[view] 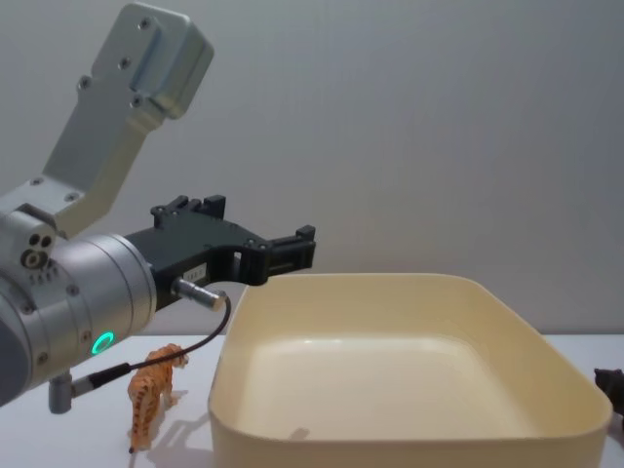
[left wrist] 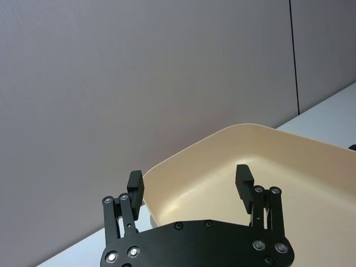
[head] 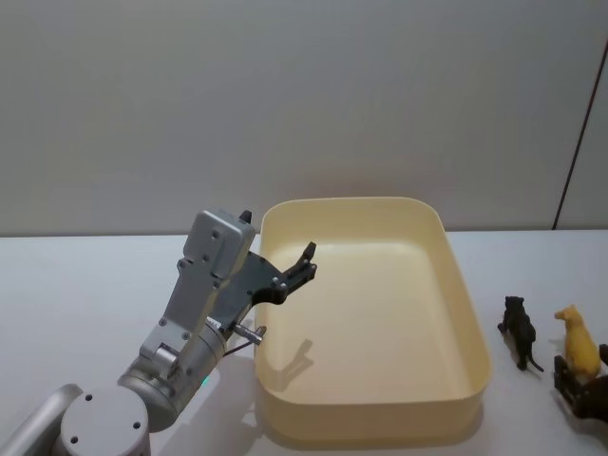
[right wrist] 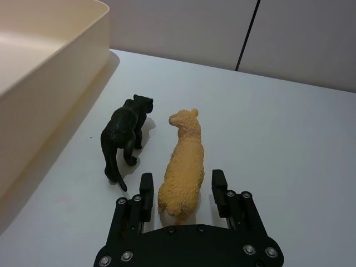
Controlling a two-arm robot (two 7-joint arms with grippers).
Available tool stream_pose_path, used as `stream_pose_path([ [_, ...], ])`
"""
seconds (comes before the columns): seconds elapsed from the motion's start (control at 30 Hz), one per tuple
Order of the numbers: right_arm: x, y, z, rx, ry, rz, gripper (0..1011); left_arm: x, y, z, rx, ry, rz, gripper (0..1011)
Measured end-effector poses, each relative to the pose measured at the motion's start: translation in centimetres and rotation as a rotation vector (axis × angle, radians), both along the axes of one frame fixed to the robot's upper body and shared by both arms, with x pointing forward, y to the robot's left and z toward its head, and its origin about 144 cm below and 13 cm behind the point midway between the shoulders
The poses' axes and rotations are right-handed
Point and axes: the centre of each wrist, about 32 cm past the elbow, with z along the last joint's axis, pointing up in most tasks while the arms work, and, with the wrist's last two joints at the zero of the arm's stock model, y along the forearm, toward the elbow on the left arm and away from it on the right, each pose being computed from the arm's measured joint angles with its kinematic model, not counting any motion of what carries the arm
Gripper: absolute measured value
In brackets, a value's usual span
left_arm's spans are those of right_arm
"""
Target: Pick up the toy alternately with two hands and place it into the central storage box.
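Observation:
The central storage box (head: 470, 313) is a cream-yellow tub in the middle of the table, with nothing inside. My left gripper (head: 302, 264) hangs open and empty above the box's left wall; its two fingers (left wrist: 135, 186) stand wide apart over the rim (left wrist: 183, 158). On the table right of the box stand a black panther toy (right wrist: 125, 133) and a yellow sheep toy (right wrist: 183, 161). My right gripper (right wrist: 182, 186) is open, one finger on each side of the sheep's hindquarters, with small gaps. The same gripper (head: 581, 378) sits low on the table behind the sheep (head: 579, 339).
An orange tiger toy (view: 151, 390) stands on the table left of the box (view: 409, 419), under my left arm. The panther (head: 519, 331) stands between the box and the sheep. A plain wall runs behind the table.

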Motion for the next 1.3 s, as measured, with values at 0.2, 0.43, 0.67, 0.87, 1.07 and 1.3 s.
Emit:
stream_pose_path([
  [0.2, 0.3, 0.1, -0.1, 0.0, 0.0, 0.0, 445, 0.0, 0.0, 0.0, 0.0, 0.0, 0.0, 1001],
  [0.43, 0.4, 0.1, -0.2, -0.001, 0.0, 0.0, 334, 0.0, 0.0, 0.0, 0.0, 0.0, 0.0, 1001],
  [0.67, 0.4, 0.0, -0.1, -0.003, -0.017, -0.009, 322, 0.0, 0.0, 0.0, 0.0, 0.0, 0.0, 1001],
  [0.87, 0.4, -0.2, 0.3, -0.009, -0.071, -0.031, 322, 0.0, 0.0, 0.0, 0.0, 0.0, 0.0, 1001],
  [1.07, 0.5, -0.4, 1.0, -0.014, -0.131, -0.047, 322, 0.0, 0.0, 0.0, 0.0, 0.0, 0.0, 1001],
  [1.3, 0.7, -0.5, 2.3, -0.008, -0.224, -0.042, 322, 0.0, 0.0, 0.0, 0.0, 0.0, 0.0, 1001],
])
